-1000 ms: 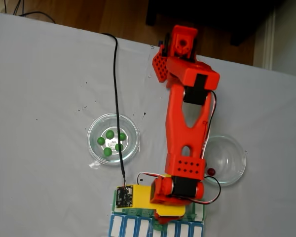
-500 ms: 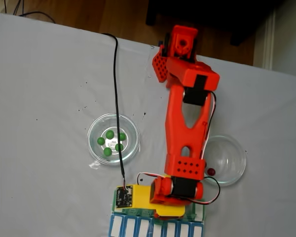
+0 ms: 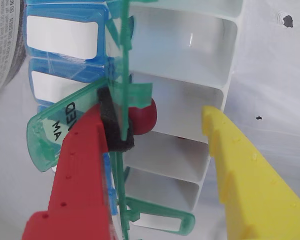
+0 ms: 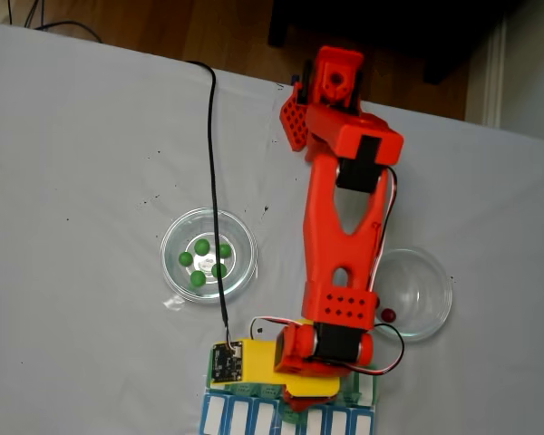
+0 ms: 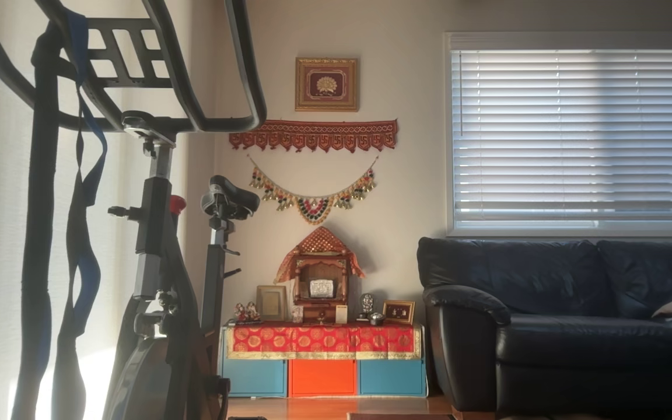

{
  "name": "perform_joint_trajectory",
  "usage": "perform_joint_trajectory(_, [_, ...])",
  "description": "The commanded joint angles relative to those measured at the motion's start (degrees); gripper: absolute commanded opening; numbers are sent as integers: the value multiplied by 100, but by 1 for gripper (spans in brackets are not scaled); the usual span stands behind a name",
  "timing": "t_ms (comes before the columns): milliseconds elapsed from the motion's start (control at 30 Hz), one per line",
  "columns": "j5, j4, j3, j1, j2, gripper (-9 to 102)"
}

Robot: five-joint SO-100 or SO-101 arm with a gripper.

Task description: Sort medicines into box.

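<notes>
A red medicine ball (image 3: 144, 116) sits just past the foam pad of your red finger (image 3: 82, 165), poised over an open compartment of the green-and-white box (image 3: 190, 107) in the wrist view. The jaws stand wide apart, the yellow finger (image 3: 245, 170) well clear on the view's right, so nothing is clamped; whether the ball touches the pad or is dropping free, you cannot tell. It lies on the red finger's side of the gap, pressed close to the upright green lid (image 3: 121, 75) marked with day letters. Judged from this, the coming move turns on the ball clearing that lid and falling into the white cell below.

In the fixed view your gripper (image 4: 310, 388) hovers at the table's bottom edge over the box row. One red ball (image 4: 387, 314) waits in the glass dish (image 4: 431, 281) right of the arm; five green ones (image 4: 203, 257) lie in the dish (image 4: 174, 231) to its left, near the table's middle.
</notes>
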Motion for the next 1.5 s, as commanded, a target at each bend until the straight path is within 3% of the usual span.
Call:
perform_joint_trajectory(0, [-149, 9, -123, -62, 580, 24])
perform_joint_trajectory(200, [-220, 149, -246, 0, 606, 24])
perform_joint_trajectory(367, [-176, 773, -861, 132, 545, 26])
perform_joint_trajectory(1033, [-18, 993, -765, -9, 650, 24])
perform_joint_trajectory(1167, [-176, 1494, -1151, -114, 571, 26])
perform_joint_trajectory(1333, [-466, 2338, -1960, -229, 229, 20])
perform_joint_trajectory(1467, [-501, 2373, -2048, -158, 439, 2])
